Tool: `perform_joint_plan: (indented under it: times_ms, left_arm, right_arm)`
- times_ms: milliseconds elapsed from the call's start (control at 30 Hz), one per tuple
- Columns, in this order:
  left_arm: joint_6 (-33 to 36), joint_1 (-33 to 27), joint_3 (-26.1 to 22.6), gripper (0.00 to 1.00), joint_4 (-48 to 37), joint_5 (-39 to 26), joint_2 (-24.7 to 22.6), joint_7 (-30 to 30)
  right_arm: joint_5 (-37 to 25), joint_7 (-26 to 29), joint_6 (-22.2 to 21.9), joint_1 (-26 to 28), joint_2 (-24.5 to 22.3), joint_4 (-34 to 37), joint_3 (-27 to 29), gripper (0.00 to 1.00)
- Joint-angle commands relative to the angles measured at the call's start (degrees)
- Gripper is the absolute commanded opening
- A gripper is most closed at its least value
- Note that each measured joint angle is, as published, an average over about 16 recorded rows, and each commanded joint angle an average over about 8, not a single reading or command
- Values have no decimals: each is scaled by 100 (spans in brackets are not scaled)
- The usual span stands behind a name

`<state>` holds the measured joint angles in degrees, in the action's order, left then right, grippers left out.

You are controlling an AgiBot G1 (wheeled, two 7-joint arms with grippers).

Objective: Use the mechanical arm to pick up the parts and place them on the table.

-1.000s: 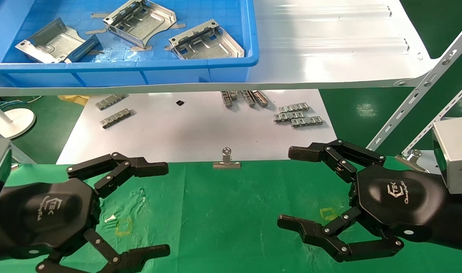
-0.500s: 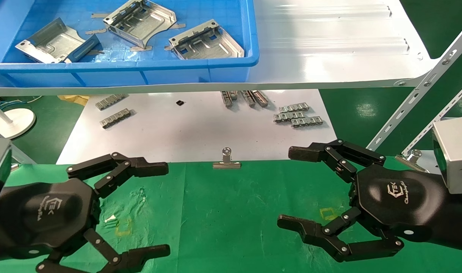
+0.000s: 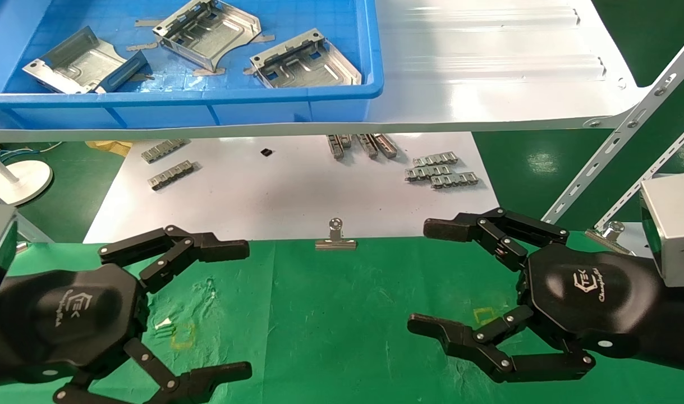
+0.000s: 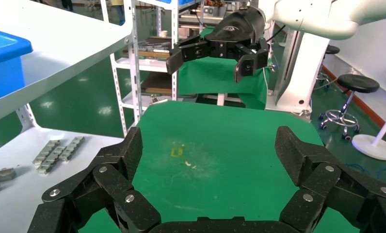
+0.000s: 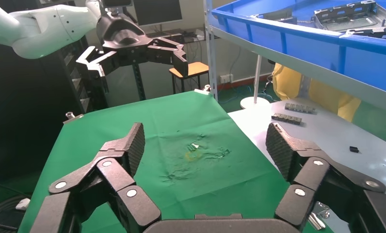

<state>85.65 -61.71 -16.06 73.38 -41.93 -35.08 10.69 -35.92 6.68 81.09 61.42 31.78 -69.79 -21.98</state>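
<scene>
Three shiny silver parts lie in the blue bin (image 3: 207,101) on the shelf: one at the left (image 3: 75,62), one in the middle (image 3: 210,31), one at the right (image 3: 305,60). They also show in the right wrist view (image 5: 346,12). My left gripper (image 3: 229,306) hovers open and empty over the left of the green table (image 3: 342,314). My right gripper (image 3: 437,278) hovers open and empty over the table's right. In the left wrist view my left gripper (image 4: 208,150) faces a yellow mark (image 4: 175,152). In the right wrist view my right gripper (image 5: 205,141) faces the wrinkled cloth.
The glossy white shelf (image 3: 487,67) overhangs a white sheet (image 3: 285,191) with small grey linked strips (image 3: 440,171). A silver binder clip (image 3: 335,238) sits at the cloth's far edge. Slotted white shelf struts (image 3: 616,140) rise at the right. A white lamp base (image 3: 16,179) stands at the left.
My right gripper has stayed in place, its fingers a touch closer together. The left gripper and the parts have not moved.
</scene>
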Motion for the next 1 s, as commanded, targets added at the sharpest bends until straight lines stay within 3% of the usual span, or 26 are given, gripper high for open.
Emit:
perform_joint_plan:
  times_ms: [33, 833, 1000]
  left_arm:
    - [0, 0, 0, 100, 0, 0, 0, 0]
    - [-4, -5, 4, 100, 3, -3, 3, -3]
    - [-73, -272, 28, 100, -47, -97, 15, 24]
  right_arm:
    - [0, 0, 0, 0, 0, 0, 0, 0]
    - [0, 0, 0, 0, 0, 0, 0, 0]
    - [0, 0, 0, 0, 0, 0, 0, 0]
